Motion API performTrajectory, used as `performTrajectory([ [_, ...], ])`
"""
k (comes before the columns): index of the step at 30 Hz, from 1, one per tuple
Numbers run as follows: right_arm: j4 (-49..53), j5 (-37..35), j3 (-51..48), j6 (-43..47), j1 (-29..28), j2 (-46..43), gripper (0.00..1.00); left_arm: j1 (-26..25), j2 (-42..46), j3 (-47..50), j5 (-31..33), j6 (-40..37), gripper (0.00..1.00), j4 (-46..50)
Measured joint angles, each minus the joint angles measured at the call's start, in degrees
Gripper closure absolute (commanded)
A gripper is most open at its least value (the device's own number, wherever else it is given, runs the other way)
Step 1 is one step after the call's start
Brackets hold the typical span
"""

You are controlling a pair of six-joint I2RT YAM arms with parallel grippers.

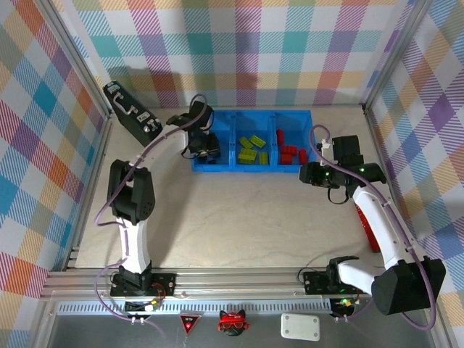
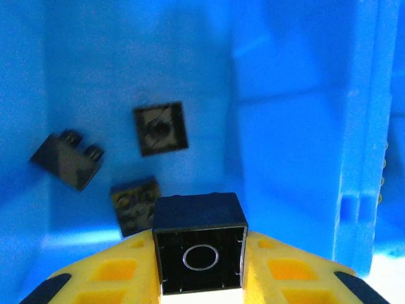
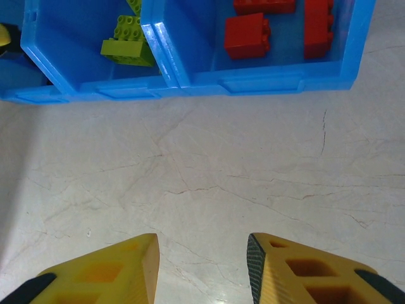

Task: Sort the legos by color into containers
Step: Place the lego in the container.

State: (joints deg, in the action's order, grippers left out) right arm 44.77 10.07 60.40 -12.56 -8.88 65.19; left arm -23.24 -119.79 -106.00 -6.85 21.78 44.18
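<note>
The blue tray (image 1: 254,168) of three containers stands at the back middle. My left gripper (image 1: 205,150) reaches down into the left compartment (image 2: 285,95), shut on a black cube lego (image 2: 199,244) held hollow side up. Three black legos (image 2: 161,128) lie on that compartment's floor below it. Lime green legos (image 1: 251,148) fill the middle compartment and red legos (image 1: 290,151) the right one. My right gripper (image 3: 202,253) is open and holds nothing. It hovers over bare table just in front of the tray's right end (image 3: 253,82).
A black case with silver latches (image 1: 132,111) lies at the back left, close to the tray. A long red bar (image 1: 373,235) lies by the right wall, partly behind my right arm. Metal frame posts and plaid walls close in the table (image 1: 232,217).
</note>
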Motion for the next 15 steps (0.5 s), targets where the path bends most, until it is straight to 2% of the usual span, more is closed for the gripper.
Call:
performTrajectory([
  [11, 0.2, -1.1, 0.0, 0.0, 0.0, 0.0, 0.57, 0.2, -9.6, -7.2, -3.2, -1.7, 0.69, -0.9],
  [15, 0.6, -1.5, 0.0, 0.1, 0.0, 0.3, 0.57, 0.6, -11.3, -8.0, -3.7, -1.8, 0.66, -1.2],
])
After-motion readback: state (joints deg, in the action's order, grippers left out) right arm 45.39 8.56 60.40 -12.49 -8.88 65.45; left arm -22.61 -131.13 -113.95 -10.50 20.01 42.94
